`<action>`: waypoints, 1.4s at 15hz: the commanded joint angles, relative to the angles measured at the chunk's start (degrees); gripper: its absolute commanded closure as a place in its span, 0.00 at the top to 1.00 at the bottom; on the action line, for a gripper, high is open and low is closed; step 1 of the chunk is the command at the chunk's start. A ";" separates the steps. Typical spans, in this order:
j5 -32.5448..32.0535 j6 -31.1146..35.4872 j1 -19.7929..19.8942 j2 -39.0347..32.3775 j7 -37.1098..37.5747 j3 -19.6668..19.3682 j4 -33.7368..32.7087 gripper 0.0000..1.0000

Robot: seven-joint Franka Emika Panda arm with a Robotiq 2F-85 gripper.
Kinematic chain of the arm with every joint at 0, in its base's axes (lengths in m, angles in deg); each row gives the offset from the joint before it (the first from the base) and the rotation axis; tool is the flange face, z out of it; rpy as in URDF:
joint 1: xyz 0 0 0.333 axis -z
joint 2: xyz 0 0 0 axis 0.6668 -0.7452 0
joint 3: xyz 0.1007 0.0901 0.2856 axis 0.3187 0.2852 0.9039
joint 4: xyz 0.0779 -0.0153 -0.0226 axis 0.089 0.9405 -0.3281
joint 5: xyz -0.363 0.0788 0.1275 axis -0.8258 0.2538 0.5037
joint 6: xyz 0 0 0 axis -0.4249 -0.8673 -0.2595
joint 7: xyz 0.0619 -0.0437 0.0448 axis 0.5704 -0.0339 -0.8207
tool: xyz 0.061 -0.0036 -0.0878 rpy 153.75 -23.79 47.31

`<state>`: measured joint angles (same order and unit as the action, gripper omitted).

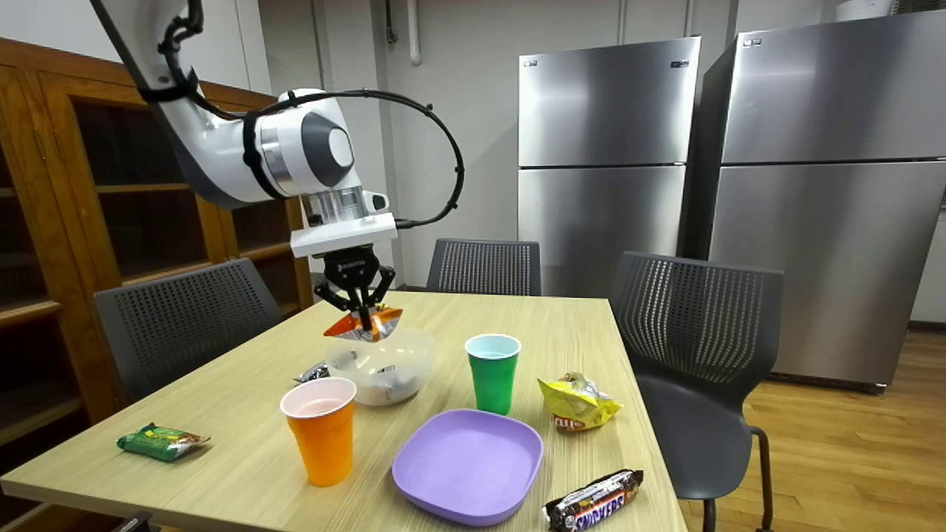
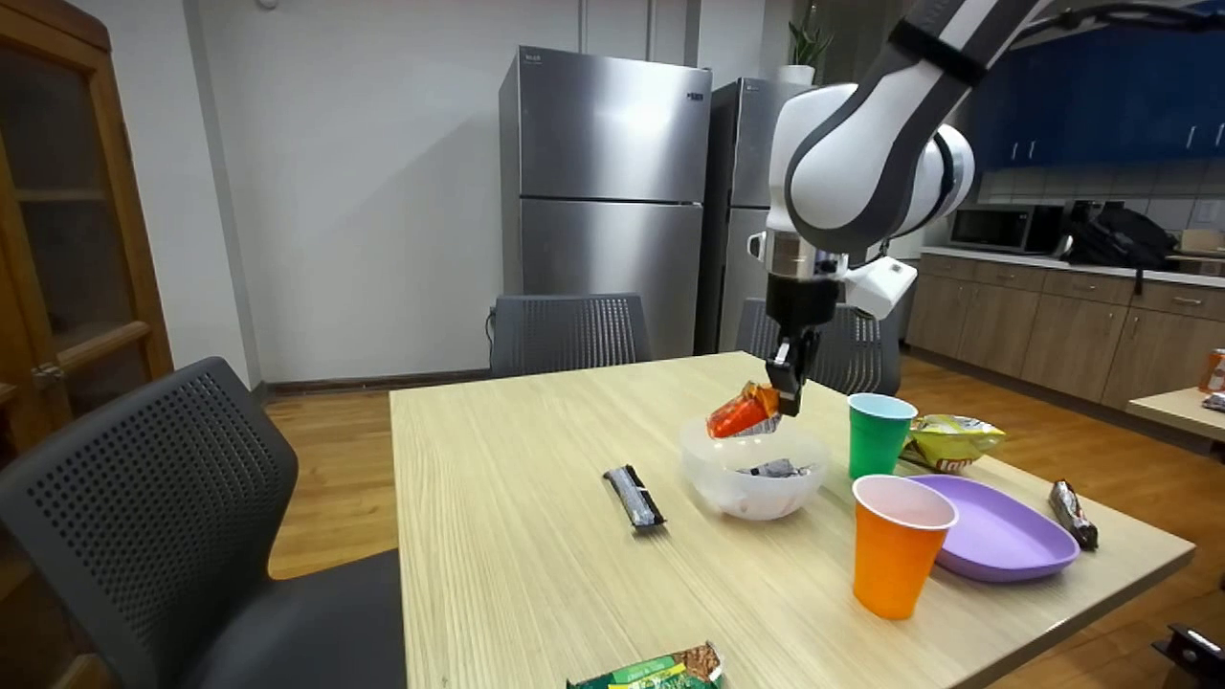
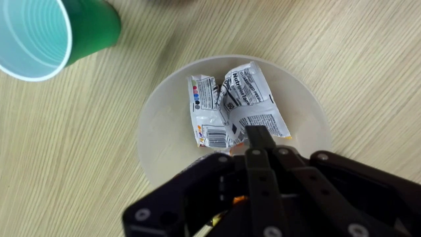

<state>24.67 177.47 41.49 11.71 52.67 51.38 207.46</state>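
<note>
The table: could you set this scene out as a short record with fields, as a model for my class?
Surface: pale wood-grain table
End effector: closed on an orange-red packet
Packet position: over the translucent bowl
In bowl: a silvery wrapper
Drinkware: orange cup and green cup, both upright
Dish: purple plate, near the cups
Also on table: green packet, yellow packet, Snickers bar, grey-and-black bar beside the bowl

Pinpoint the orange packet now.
In both exterior views, the orange packet hangs pinched in the gripper above the translucent bowl, left of the green cup.
</note>
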 commanded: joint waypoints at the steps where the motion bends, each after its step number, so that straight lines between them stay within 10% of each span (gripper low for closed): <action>1: 2.29 0.12 1.20 -3.32 -1.97 0.65 -2.93 0.00; 4: 2.95 -0.06 1.59 -5.14 -1.97 0.78 -4.55 0.00; 5: 3.28 -0.21 1.75 -5.58 -2.10 0.90 -5.02 0.26; 16: -2.42 0.61 -0.70 1.40 -1.11 0.56 -1.29 0.99; 21: -2.22 -0.05 -1.62 1.19 -0.14 1.23 -2.31 1.00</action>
<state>22.39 177.55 39.72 12.93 52.60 52.52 205.23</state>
